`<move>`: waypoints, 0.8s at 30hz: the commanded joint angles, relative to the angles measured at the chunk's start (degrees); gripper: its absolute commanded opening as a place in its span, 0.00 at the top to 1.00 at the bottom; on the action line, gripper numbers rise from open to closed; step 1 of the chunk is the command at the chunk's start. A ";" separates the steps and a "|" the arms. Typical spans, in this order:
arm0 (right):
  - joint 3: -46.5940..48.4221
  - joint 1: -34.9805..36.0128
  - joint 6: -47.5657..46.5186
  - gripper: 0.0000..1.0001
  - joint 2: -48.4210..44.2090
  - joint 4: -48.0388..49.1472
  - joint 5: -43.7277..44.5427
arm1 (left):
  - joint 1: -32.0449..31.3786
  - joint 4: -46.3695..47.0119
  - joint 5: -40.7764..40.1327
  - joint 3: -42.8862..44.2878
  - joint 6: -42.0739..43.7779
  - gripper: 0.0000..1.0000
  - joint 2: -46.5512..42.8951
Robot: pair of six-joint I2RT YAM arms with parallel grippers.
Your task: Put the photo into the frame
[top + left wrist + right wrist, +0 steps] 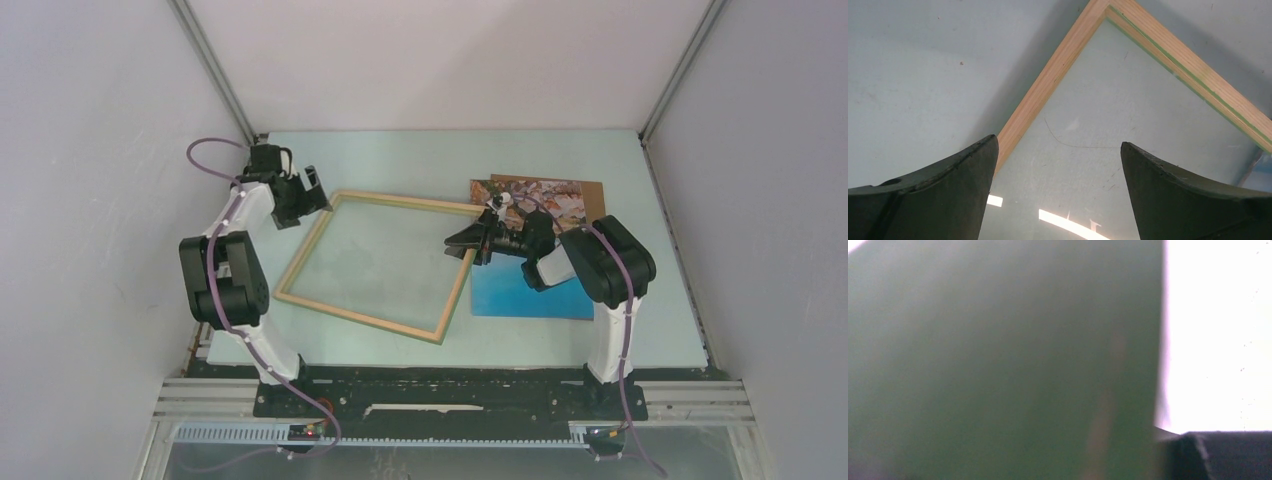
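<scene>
One left claw (321, 199) spread wide at 11 o'clock of the frame (299, 258); right claw (462, 243) we can't tell; photo (515, 295) at its 3 o'clock.

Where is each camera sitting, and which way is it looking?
Top: above and behind the robot, looking down at the table, frame and photo; left arm and right arm show.
Left wrist: on the left arm, looking down at a frame corner; left gripper shows, open.
Right wrist: on the right arm, pressed close to a green blur; one dark finger shows.
Shared: top and left wrist both see the frame's far left corner.
</scene>
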 commanded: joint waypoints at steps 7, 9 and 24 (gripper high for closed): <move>1.57 0.55 1.11 0.53 -2.50 3.65 -1.20 | 1.32 -0.32 2.62 1.53 -0.20 0.01 2.97; 1.57 0.41 1.13 0.53 -2.46 3.69 -1.33 | 1.19 -0.16 3.13 1.34 -0.94 0.00 3.93; 1.57 0.39 1.93 0.54 -2.07 4.78 -1.25 | -0.44 -0.98 3.79 1.84 -1.04 0.00 6.85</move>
